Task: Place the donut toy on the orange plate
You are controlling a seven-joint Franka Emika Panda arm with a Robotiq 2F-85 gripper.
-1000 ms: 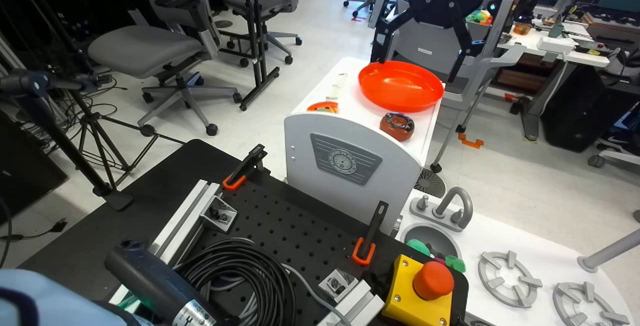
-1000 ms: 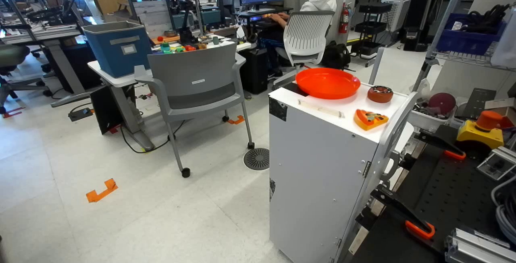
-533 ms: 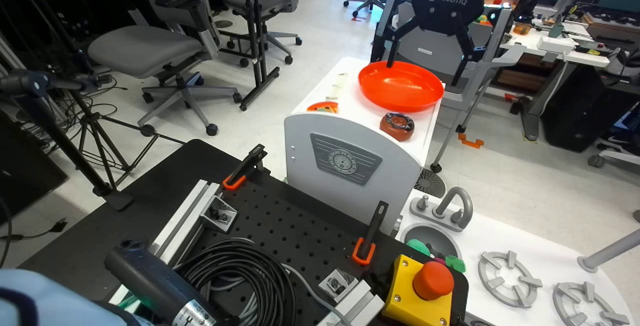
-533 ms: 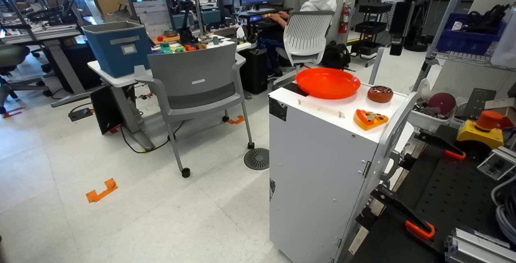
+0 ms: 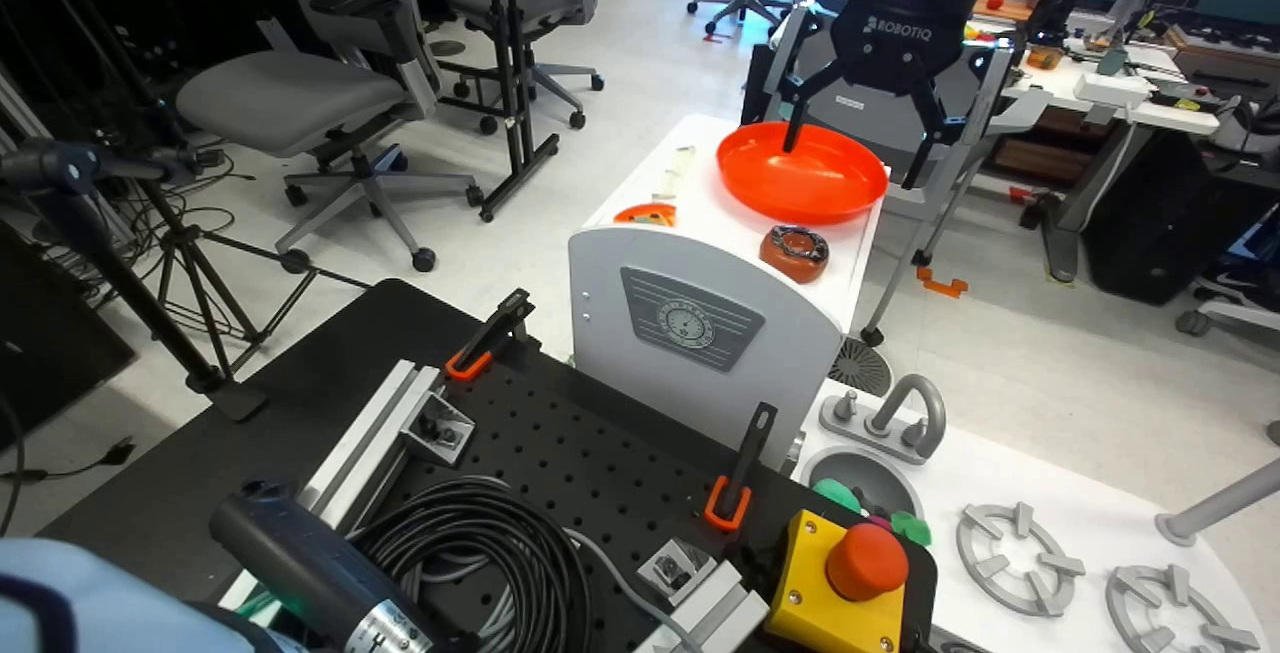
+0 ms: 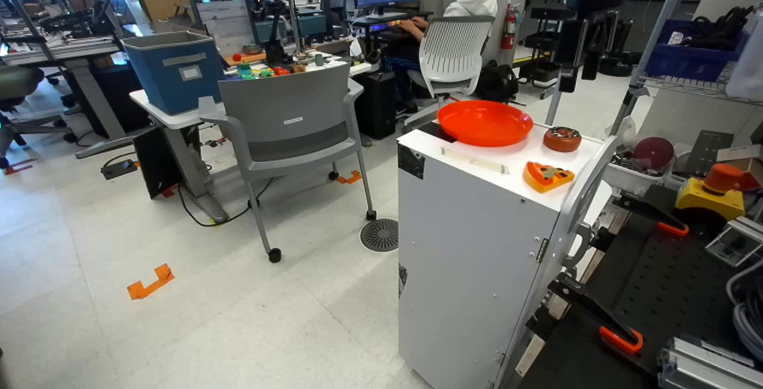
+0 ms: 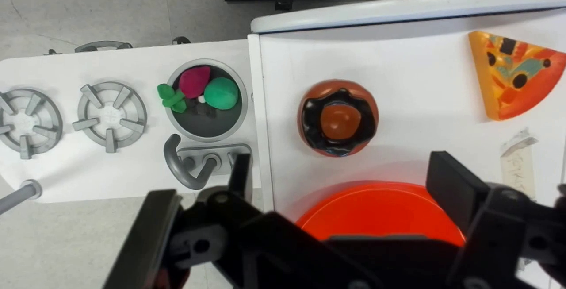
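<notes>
The tool (image 5: 850, 165) is spread pretty wide, fingers (image 7: 455, 187) hanging in the air, higher than the tabletop (image 7: 420, 85). The donut toy (image 7: 338, 118) is sitting on that tabletop near the orange plate (image 7: 380, 209), apart from it, and in the wrist view it's roughly lined up with the finger gap.

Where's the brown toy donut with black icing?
In the wrist view, the round brown toy donut sits on the white cabinet top, higher in the picture than the glossy round orange plate and left of the orange toy pizza slice.
</notes>
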